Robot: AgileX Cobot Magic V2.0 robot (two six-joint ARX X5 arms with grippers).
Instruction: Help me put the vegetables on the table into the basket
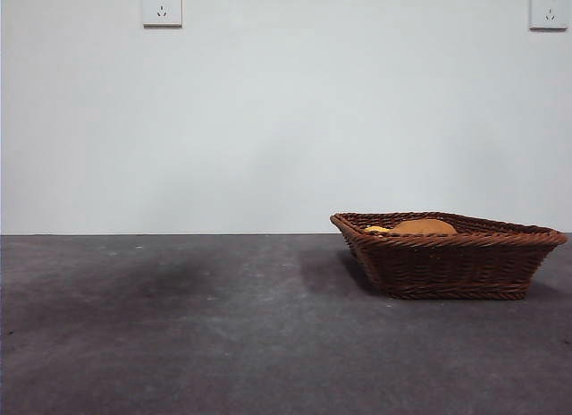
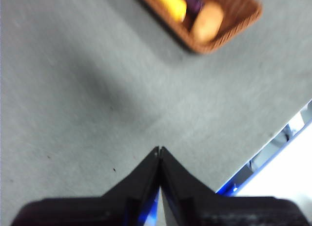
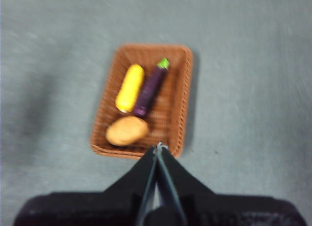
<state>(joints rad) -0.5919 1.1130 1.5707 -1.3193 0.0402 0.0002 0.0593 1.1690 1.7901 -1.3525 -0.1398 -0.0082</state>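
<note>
Vegetables all lay in the basket (image 3: 178,102): corn (image 3: 130,87), eggplant (image 3: 150,91) and potato (image 3: 126,130). We saw our left tool (image 2: 159,149) and right tool (image 3: 158,147) closed, holding nothing. Swinging low, we thought, might bump the basket across the worktop (image 1: 179,326).

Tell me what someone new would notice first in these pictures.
The brown wicker basket on the grey table stands out, holding all three vegetables: yellow corn cob, purple eggplant beside it, and tan potato at one end. Both grippers, left and right, hang above the table, jaws shut and empty.
</note>
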